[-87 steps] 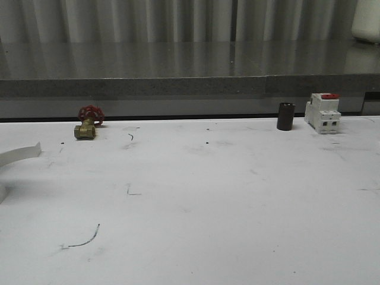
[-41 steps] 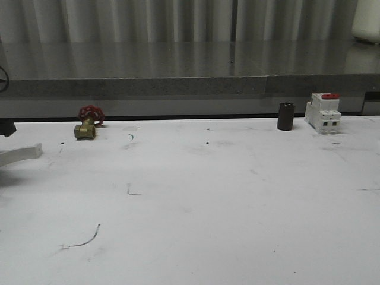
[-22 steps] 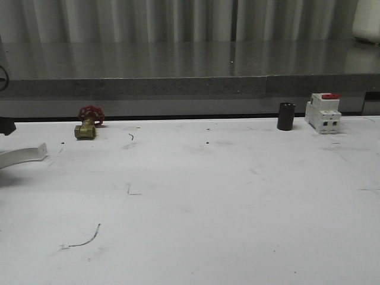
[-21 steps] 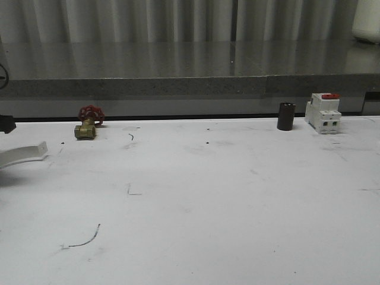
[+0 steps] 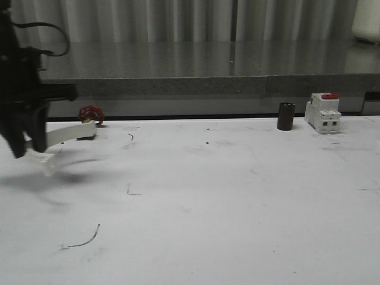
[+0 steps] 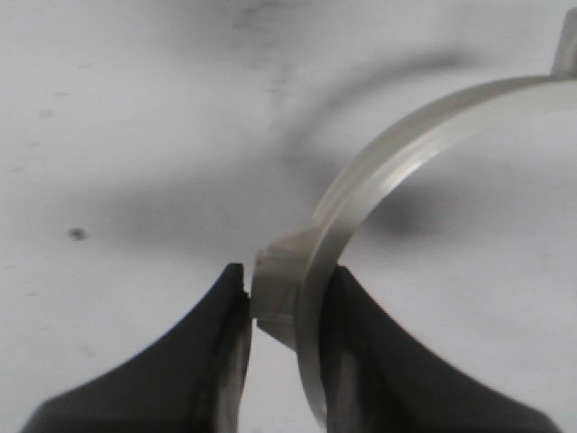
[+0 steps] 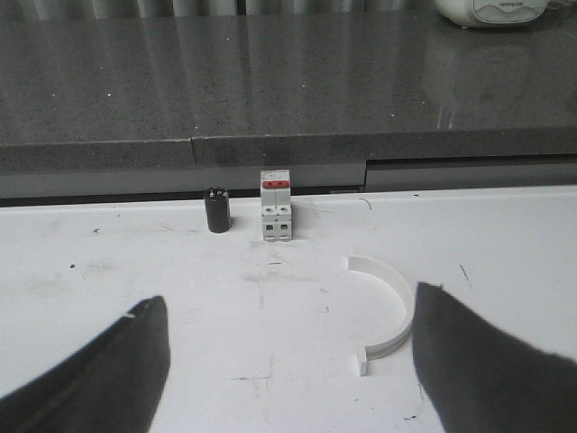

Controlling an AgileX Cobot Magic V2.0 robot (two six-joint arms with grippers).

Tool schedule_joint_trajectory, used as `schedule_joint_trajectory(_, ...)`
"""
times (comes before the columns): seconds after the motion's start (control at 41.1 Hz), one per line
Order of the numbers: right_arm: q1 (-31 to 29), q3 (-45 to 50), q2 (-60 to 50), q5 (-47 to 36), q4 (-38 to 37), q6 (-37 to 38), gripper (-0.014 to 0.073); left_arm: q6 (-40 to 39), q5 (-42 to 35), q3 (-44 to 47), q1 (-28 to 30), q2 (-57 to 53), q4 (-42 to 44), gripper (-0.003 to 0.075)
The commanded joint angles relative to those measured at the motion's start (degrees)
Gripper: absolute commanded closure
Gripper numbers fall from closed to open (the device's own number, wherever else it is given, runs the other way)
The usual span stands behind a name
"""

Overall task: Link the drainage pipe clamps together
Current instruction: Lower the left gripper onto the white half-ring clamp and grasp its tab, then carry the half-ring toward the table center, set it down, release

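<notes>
My left gripper (image 5: 28, 149) hangs above the table's far left, shut on one white half-ring drainage pipe clamp (image 5: 71, 132), which is lifted off the surface. In the left wrist view the black fingers (image 6: 225, 343) pinch the clamp (image 6: 406, 149) near its middle, and the band curves away from them. My right gripper (image 7: 288, 361) is open with nothing between its fingers. The second clamp half (image 7: 394, 311) lies flat on the white table just ahead of the right finger (image 7: 487, 361), not touching it.
A white breaker with a red top (image 5: 323, 113) and a black cylinder (image 5: 285, 116) stand at the table's back right; the breaker (image 7: 276, 206) and the cylinder (image 7: 216, 209) stand beyond the right gripper. A red-handled brass valve (image 5: 90, 113) sits at the back left, partly behind the held clamp. A grey counter edge (image 5: 178, 86) runs behind the table.
The left arm has come into the front view from the left edge. The clamp it holds has moved right and risen off the table, now overlapping the valve.
</notes>
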Motion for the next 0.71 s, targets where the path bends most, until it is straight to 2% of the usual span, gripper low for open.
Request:
schedule_joint_trajectory(0.0, -0.3, -2.0, 1.0, -4.8, -0.1, -0.1, 0.0014, -5.1, -2.9, -2.3, -5.7, -3.5, -1.0, 0.0540)
schedule_joint_trajectory(0.122, -0.3, -2.0, 1.0, -4.8, -0.1, -0.1, 0.0014, -12.6, -8.5, -2.4, -11.5, -3.1, -1.0, 0.0540)
schedule_joint_trajectory(0.316, -0.3, -2.0, 1.0, -4.8, -0.1, -0.1, 0.0014, -23.7, -12.3, -2.4, -15.5, -1.0, -0.9, 0.0540)
schedule_joint_trajectory(0.682, -0.3, -2.0, 1.0, -4.8, -0.1, -0.1, 0.0014, -26.6, -13.8, -2.5, -15.9, 3.7, -0.1, 0.0540)
